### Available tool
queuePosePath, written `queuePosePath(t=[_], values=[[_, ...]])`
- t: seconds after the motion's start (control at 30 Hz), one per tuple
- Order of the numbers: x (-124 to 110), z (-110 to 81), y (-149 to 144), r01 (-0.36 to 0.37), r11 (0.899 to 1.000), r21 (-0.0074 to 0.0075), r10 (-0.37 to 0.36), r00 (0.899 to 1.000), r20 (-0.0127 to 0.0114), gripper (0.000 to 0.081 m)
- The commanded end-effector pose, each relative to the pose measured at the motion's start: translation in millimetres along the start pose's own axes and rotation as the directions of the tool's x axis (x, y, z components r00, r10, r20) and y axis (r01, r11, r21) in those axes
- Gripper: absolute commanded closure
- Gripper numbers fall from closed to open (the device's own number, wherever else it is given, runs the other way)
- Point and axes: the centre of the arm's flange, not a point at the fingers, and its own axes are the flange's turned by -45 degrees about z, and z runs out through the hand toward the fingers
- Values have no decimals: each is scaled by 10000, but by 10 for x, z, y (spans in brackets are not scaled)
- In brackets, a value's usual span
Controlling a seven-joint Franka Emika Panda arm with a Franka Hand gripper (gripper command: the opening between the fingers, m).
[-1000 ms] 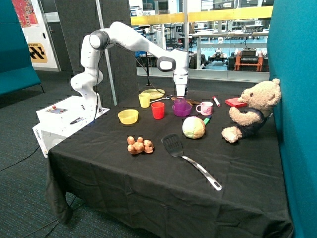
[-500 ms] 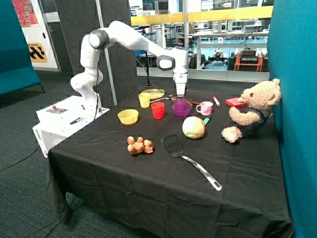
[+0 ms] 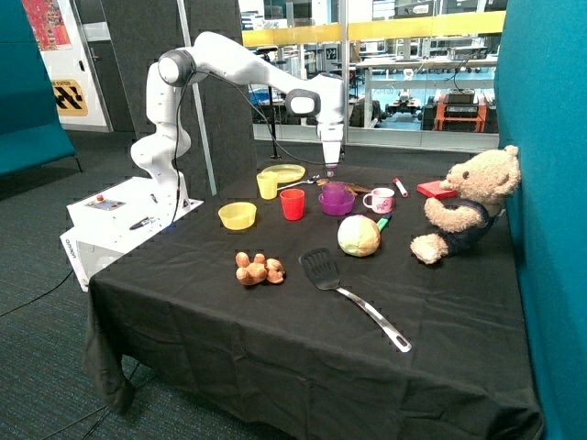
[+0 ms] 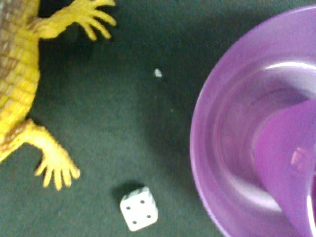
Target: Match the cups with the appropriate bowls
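Purple cup sits in the purple bowl; the yellow pair stands apart.
On the black counter [image 3: 275, 321], from the left: the yellow bowl [image 3: 238, 215], the yellow cup [image 3: 267, 185] just behind it, a red cup [image 3: 293, 203], then the purple bowl [image 3: 337, 202] holding the purple cup [image 3: 335, 193]. The gripper [image 3: 329, 169] hangs above that bowl, carrying nothing; whether its fingers are parted cannot be told.

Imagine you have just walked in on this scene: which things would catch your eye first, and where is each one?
Probably the white robot arm, its gripper hanging above the purple bowl, which already has the purple cup sitting in it. Next, the teddy bear sitting at the table's edge against the teal wall. Then the yellow cup, standing apart from the yellow bowl near the red cup.
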Motion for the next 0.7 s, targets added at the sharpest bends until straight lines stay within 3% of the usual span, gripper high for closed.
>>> queuePosePath(t=[0.0, 0.3, 0.67], values=[[-215, -245, -44, 206, 9998, 29, -206, 9998, -17, 295], [-504, -413, -156, 555, 9985, 28, -555, 9985, -18, 405], [-864, -452, -304, 683, 9977, 28, -683, 9977, -19, 408]])
